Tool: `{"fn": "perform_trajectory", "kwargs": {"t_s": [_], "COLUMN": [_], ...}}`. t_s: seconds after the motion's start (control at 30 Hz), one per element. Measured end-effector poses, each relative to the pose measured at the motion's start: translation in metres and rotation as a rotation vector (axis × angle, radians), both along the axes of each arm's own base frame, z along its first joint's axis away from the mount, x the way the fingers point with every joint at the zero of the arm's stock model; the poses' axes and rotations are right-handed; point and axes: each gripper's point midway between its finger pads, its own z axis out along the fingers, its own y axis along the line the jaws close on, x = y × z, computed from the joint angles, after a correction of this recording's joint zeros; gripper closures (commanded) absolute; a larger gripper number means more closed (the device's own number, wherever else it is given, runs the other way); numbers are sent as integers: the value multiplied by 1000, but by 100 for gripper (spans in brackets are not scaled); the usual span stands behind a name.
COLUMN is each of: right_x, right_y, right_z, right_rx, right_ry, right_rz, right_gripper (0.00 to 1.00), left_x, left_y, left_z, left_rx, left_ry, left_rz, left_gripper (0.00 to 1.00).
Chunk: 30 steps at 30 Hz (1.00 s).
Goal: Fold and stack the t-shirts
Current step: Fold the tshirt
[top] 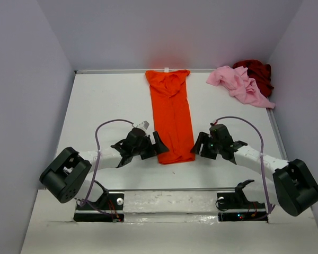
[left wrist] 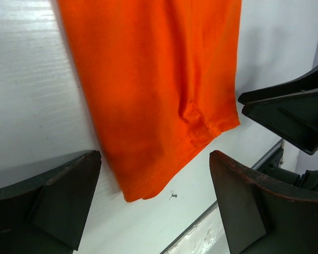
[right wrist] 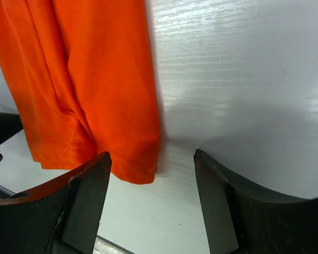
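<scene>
The orange t-shirt lies flat in a long narrow strip down the middle of the table, collar at the far edge, hem near me. My left gripper is open just left of the hem's near left corner. My right gripper is open just right of the hem's near right corner. Neither holds cloth. The pink t-shirt lies crumpled at the far right, partly over the dark red t-shirt in the corner.
White walls close the table at the left, back and right. A metal rail runs along the near edge in front of the arm bases. The right gripper's fingers show in the left wrist view.
</scene>
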Motion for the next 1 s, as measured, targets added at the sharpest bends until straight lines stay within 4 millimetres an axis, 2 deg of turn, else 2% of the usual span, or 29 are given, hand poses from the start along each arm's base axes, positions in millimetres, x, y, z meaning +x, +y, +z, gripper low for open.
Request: {"fn": "perform_trajectory", "kwargs": {"t_s": [0.33,0.5,1.0], "right_x": [8,13,17], "right_y": [8,13,19], "right_z": [1,1,2], "right_rx": [31,54,80], "right_ry": [-19,-28,-33], "right_rz": [-5,-2,6], "right_gripper": [30,32,32], "left_x": [-27,-36,-29], "left_y": [33,41,0], "left_z": [3,-6,-4], "left_rx": [139,177,-5], "left_ry": [49,81,69], "left_rz": [20,25,-13], "left_gripper": [2,2,5]}}
